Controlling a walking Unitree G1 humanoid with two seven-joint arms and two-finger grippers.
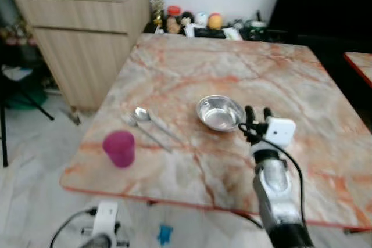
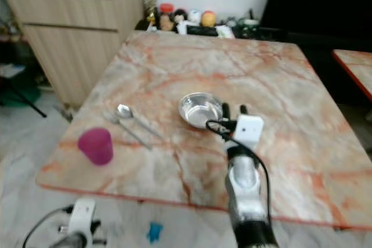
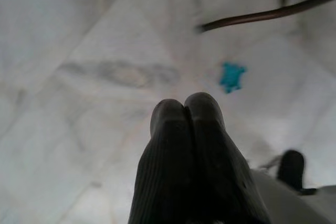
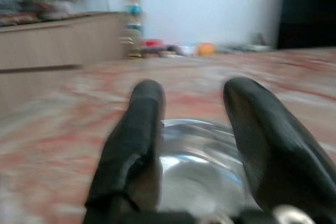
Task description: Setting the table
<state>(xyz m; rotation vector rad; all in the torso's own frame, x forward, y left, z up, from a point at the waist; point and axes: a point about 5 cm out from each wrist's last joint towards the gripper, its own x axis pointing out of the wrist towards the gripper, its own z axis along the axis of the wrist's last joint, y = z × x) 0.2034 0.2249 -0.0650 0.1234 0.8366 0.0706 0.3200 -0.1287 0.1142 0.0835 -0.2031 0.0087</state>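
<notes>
Right wrist view: shiny round steel bowl (image 4: 197, 166)

A shallow, shiny steel bowl (image 1: 220, 112) is sitting upright and empty near the middle of the marble tabletop (image 1: 279, 74). To its left, a spoon (image 1: 149, 119) and a fork (image 1: 142, 130) are lying side by side, slanted. A magenta cup (image 1: 119, 148) is standing upright near the tabletop's front left corner.
</notes>
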